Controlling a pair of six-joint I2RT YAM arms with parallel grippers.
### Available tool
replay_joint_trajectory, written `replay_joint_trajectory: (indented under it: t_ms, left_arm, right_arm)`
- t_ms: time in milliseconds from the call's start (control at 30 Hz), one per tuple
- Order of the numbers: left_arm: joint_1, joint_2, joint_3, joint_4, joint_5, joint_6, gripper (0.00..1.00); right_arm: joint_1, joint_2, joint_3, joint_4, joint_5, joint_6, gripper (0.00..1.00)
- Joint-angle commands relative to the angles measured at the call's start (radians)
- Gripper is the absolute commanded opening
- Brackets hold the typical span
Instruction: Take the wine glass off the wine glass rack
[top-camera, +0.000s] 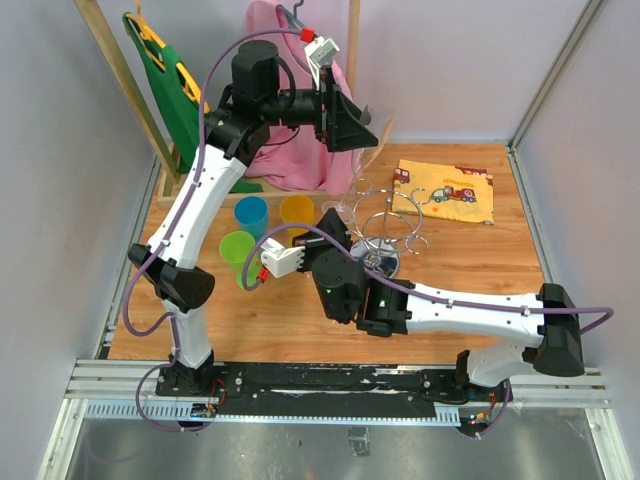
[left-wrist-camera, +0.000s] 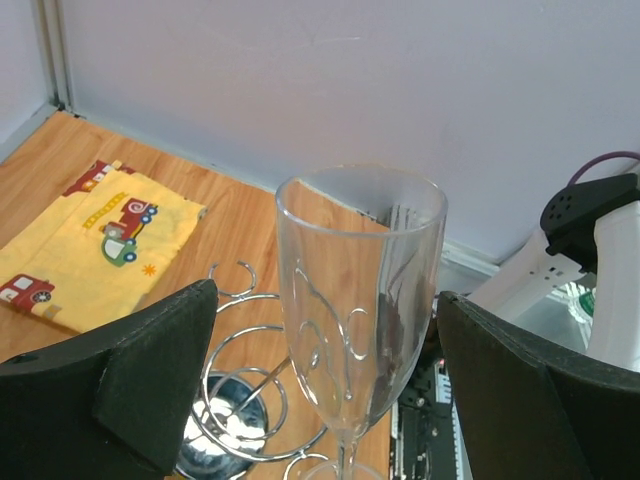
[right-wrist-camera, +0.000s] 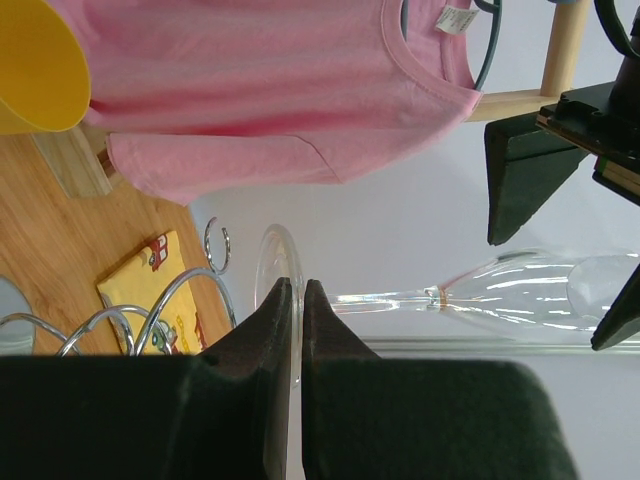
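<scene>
Looking through the left wrist view, we see the wine glass (left-wrist-camera: 360, 300) standing upright, rim up, between the two dark fingers (left-wrist-camera: 150, 380) of our left pincer (left-wrist-camera: 325, 295). Do we touch it there?

No. That pincer is spread wide, with a gap on the left side of the bowl. What holds the glass is our right pincer (right-wrist-camera: 298, 285), whose fingers are pressed together on the thin round foot.

So where do we place the glass relative to the wine glass rack (top-camera: 388, 240)?

We find it held above the surface (top-camera: 470, 270), just beside the rack, on its left in the top view. The foot sits at about the height of the curled arms. The silver loops curl close to the foot, and we cannot tell whether any wire touches it.

And what do we see around us?

We see a yellow cloth (top-camera: 447, 192) printed with fire trucks lying flat behind the rack, to the right. A blue cup (top-camera: 251, 213), an orange cup (top-camera: 297, 210) and a green cup (top-camera: 237, 248) are grouped to the left, and a pink shirt (right-wrist-camera: 270, 90) hangs at the back.
</scene>
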Motion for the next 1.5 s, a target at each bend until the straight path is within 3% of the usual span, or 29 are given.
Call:
replay_joint_trajectory:
  t_ms: [0,600,700,867,1000,1100,1167,1333,1467]
  left_arm:
    - [-0.004,-0.019,0.011,-0.031,0.004,0.05,0.96]
    - [-0.004,-0.051,-0.047,-0.083,0.049,0.068,0.92]
    - [-0.005,-0.048,-0.041,-0.082,0.057,0.057,0.84]
    - [-0.004,-0.049,-0.036,-0.082,0.075,0.043,0.49]
    - [-0.004,-0.041,-0.03,-0.082,0.097,0.016,0.18]
    - [-0.004,-0.038,-0.026,-0.081,0.11,0.003,0.02]
    - [-0.004,-0.037,-0.024,-0.081,0.117,-0.003,0.0]
    - [-0.004,-0.038,-0.015,-0.081,0.132,-0.009,0.0]
    - [-0.004,-0.037,-0.007,-0.082,0.139,-0.012,0.0]
  right_arm:
    - [0.028,-0.023,-0.018,0.006,0.03,0.015,0.01]
    - [0.067,-0.067,-0.087,-0.046,0.051,0.028,0.01]
    - [0.068,-0.065,-0.093,-0.051,0.053,0.028,0.01]
    - [0.069,-0.056,-0.101,-0.035,0.067,0.027,0.04]
    - [0.069,-0.04,-0.108,0.001,0.086,0.01,0.15]
    - [0.068,-0.033,-0.116,0.049,0.097,-0.007,0.32]
    - [0.069,-0.03,-0.119,0.067,0.102,-0.009,0.39]
    - [0.069,-0.031,-0.134,0.145,0.119,-0.029,0.76]
    - [0.069,-0.041,-0.14,0.177,0.126,-0.029,0.93]
